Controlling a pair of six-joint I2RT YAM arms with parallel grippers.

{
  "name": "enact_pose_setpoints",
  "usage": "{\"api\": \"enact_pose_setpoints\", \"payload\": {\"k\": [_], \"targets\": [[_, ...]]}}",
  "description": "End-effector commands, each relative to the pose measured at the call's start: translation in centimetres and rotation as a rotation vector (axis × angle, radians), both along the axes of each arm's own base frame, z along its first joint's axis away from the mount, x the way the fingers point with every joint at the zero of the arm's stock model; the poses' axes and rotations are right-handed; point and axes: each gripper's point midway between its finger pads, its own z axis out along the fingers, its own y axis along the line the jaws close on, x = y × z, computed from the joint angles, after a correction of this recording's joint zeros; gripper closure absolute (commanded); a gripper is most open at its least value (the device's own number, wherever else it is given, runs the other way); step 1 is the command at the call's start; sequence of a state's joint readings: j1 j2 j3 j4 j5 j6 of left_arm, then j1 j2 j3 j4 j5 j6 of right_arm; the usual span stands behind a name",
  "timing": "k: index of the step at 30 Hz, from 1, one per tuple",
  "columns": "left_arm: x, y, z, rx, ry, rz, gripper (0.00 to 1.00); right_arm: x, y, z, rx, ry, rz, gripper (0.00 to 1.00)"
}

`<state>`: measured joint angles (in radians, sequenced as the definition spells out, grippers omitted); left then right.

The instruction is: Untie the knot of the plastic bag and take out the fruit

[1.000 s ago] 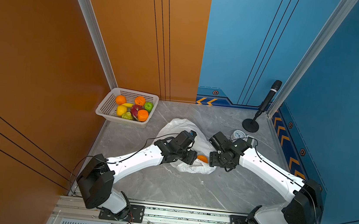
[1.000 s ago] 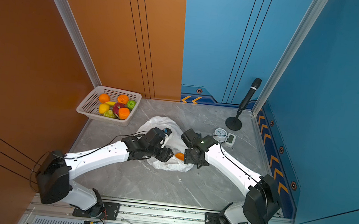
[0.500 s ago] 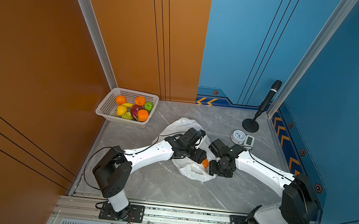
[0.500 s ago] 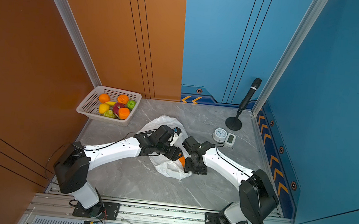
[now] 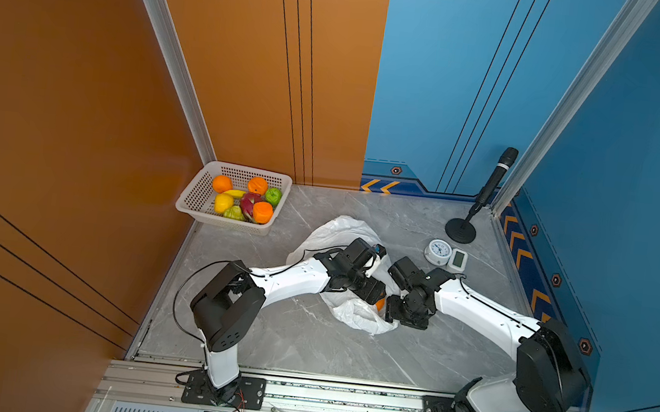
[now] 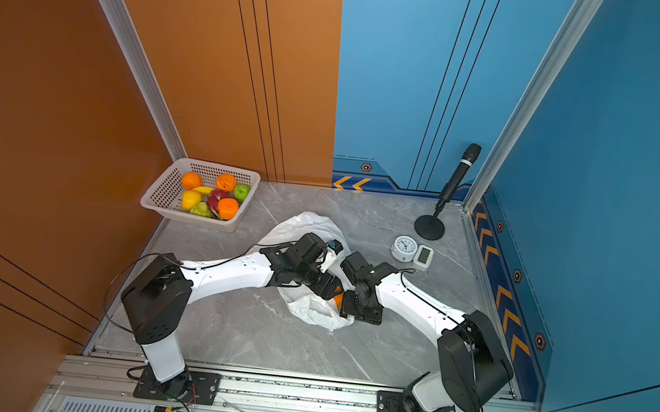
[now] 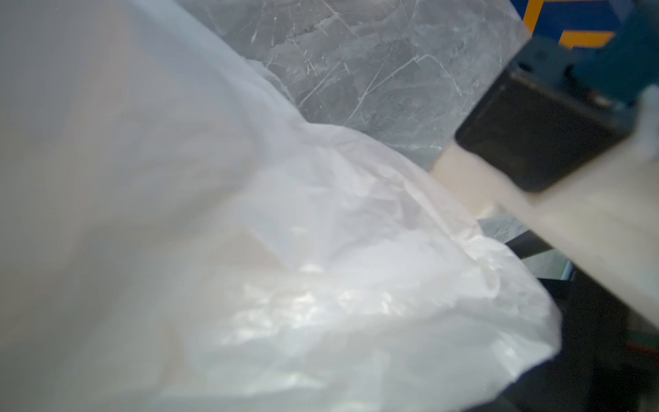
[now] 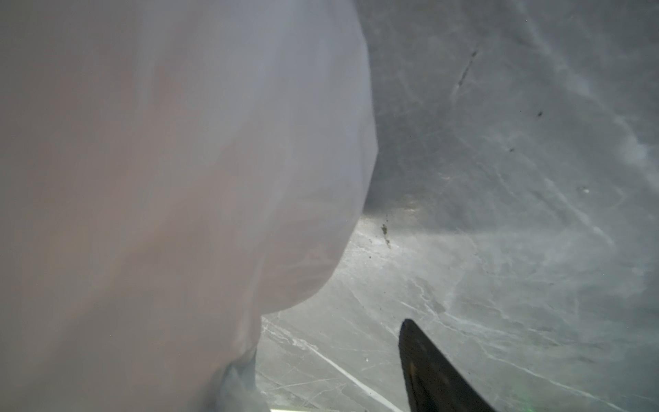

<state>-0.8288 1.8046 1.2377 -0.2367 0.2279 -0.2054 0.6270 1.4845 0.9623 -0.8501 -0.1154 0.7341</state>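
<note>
On the grey marbled tabletop (image 5: 264,334), both bent arms meet mid-frame at the crinkly translucent plastic bag (image 5: 334,232); whether the left gripper (image 5: 378,298) or right gripper (image 5: 391,313) grips anything cannot be told.

The plastic bag (image 5: 338,233) is translucent white; a fruit (image 5: 380,304) at its near edge shows orange. The table (image 5: 304,350) is grey marble with pale veins. The far-left basket (image 5: 197,197) is white mesh, the far-right microphone (image 5: 501,168) black.

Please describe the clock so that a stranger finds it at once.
Look at the black microphone stand in the back right corner. Two small white things lie just before it; the clock is the round one, left of the rectangular screen.
</note>
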Motion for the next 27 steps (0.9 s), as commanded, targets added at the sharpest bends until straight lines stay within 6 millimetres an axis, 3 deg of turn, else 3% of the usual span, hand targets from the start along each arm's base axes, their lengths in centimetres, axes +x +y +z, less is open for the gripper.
{"api": "enact_pose_setpoints", "payload": {"k": [1,17,23,27], "targets": [[0.2,0.4,-1.7,0.119,-0.045,-0.078,0.16,0.1,-0.3,0.3,0.04,-0.002,-0.065,0.3],[-0.4,0.9,-6.5,0.361,-0.021,-0.169,0.15,-0.6,-1.4,0.5,0.045,-0.02,-0.102,0.3],[0.2,1.5,-6.9,0.426,-0.036,-0.15,0.17,-0.5,-1.6,0.7,0.048,-0.032,-0.111,0.3],[0.6,1.5,-6.2,0.424,-0.054,-0.144,0.26,-0.5,-1.6,0.8,0.047,-0.034,-0.114,0.3]]}}
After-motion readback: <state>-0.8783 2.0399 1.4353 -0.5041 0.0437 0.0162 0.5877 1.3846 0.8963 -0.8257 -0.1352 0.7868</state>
